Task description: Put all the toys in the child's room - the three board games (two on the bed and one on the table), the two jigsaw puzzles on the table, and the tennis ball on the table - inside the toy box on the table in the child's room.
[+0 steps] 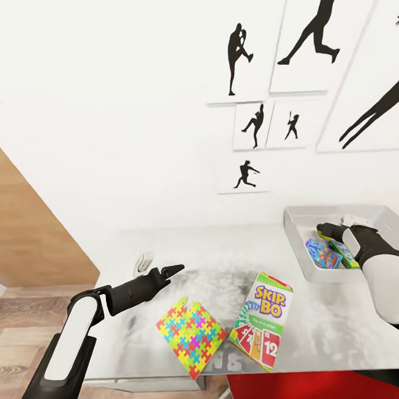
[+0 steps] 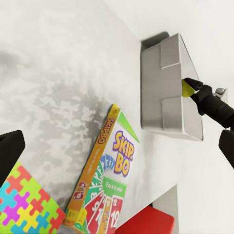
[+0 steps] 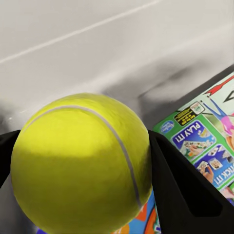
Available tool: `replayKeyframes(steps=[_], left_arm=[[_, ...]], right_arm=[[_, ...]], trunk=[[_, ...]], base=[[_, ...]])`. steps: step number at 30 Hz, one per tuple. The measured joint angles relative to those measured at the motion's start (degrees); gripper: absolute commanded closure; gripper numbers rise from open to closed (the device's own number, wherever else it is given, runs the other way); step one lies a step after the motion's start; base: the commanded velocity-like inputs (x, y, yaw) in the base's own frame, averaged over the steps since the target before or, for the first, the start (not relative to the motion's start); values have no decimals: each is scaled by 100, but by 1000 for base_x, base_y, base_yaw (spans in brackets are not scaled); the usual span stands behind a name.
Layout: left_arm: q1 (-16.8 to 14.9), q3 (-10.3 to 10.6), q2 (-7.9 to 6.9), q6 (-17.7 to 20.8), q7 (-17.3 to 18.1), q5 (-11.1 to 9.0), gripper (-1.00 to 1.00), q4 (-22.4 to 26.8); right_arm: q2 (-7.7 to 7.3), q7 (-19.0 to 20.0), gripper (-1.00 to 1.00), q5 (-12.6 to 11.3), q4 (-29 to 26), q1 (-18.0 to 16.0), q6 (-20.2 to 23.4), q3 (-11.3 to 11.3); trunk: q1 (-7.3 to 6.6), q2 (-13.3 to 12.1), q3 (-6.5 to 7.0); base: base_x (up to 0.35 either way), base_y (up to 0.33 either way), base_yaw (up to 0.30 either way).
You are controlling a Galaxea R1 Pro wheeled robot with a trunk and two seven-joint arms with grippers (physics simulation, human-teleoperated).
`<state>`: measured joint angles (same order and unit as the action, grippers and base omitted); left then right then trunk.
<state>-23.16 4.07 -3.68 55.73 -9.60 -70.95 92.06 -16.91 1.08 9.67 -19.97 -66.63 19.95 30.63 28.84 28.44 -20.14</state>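
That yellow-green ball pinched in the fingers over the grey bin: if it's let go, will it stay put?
Probably not at once: the round yellow-green tennis ball would likely roll or bounce. The shallow light grey toy box has raised sides that should contain it, and the flat printed game boxes inside may slow it.

Tennis ball pincer-held over toy box.

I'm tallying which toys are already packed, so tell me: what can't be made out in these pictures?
- Toy box contents: in the head view the right arm covers much of the inside; printed items are too small to count.
- Tennis ball: the right wrist view has it filling the foreground, hiding the box floor beneath.
- Jigsaw puzzle: cut off by the left wrist picture's edge.
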Motion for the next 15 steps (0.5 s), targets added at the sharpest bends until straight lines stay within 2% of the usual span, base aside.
replayKeyframes(steps=[1,2,15], left_arm=[[0,0,-1,0,0,0,-100,0],[0,1,-1,0,0,-3,-100,0],[0,1,-5,4,0,-2,-100,0]], right_arm=[[0,1,100,0,0,1,0,0],[0,4,-100,0,0,4,-2,0],[-1,0,-100,-20,0,1,-2,-1]], trunk=[[0,0,-6],[0,0,-10],[0,0,-18]], base=[[0,0,15],[0,0,12],[0,0,2]])
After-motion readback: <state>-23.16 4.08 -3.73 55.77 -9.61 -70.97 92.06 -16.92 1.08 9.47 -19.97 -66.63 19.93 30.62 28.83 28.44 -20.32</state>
